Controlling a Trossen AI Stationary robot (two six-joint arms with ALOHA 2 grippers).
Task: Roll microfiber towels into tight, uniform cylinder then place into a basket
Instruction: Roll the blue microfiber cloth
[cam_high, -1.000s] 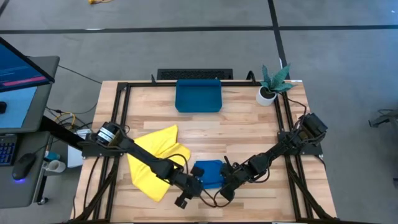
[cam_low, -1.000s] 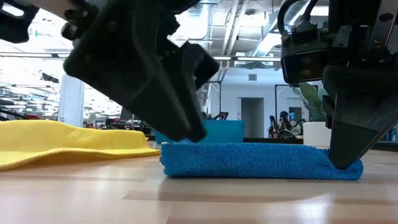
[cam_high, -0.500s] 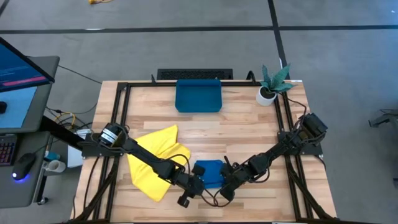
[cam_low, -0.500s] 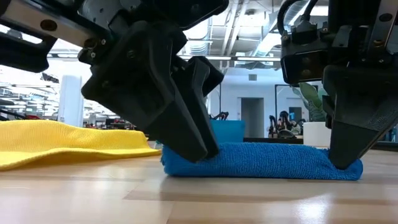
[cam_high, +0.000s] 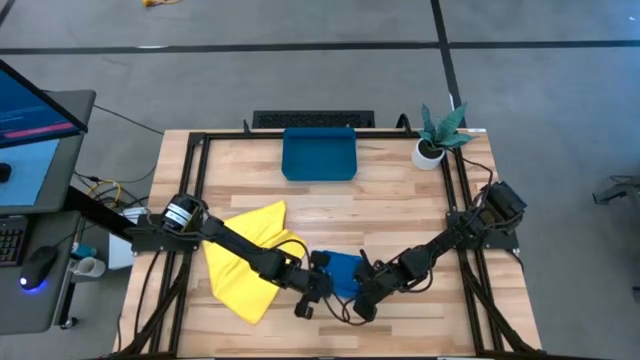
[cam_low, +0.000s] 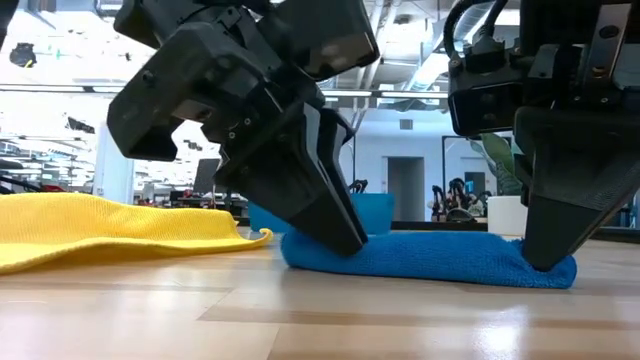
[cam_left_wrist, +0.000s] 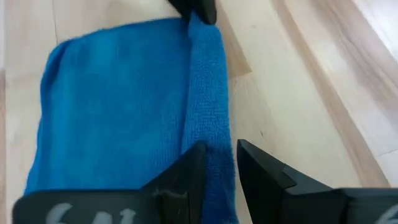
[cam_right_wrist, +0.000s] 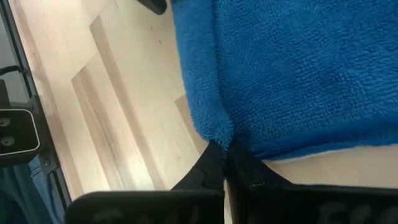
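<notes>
The blue microfiber towel (cam_high: 342, 274) is being worked near the front edge of the wooden table (cam_high: 380, 210), folded into a small pad with a thick roll being formed along its near edge. One end of that roll is being straddled by the left gripper (cam_left_wrist: 219, 163), whose fingers are being held partly spread around the cloth; the other end is being pinched by the right gripper (cam_right_wrist: 225, 155), whose fingers are being pressed together on a corner of the towel. The yellow microfiber towel (cam_high: 248, 258) is being left unrolled and rumpled, just beside the blue one under the left arm. The teal basket (cam_high: 319, 153) is standing with nothing in it at the far side of the table, well apart from both towels, near the potted plant (cam_high: 436, 135). Rolling is judged to be only begun on the first towel; the tightening, the transfer to the basket and the whole of the second towel are being left to do. Compared with the earlier frames, the left gripper is being shown moved away from the table's front edge, onto the towel's left end, and the blue pad is being shown shorter and bunched toward the right gripper.
</notes>
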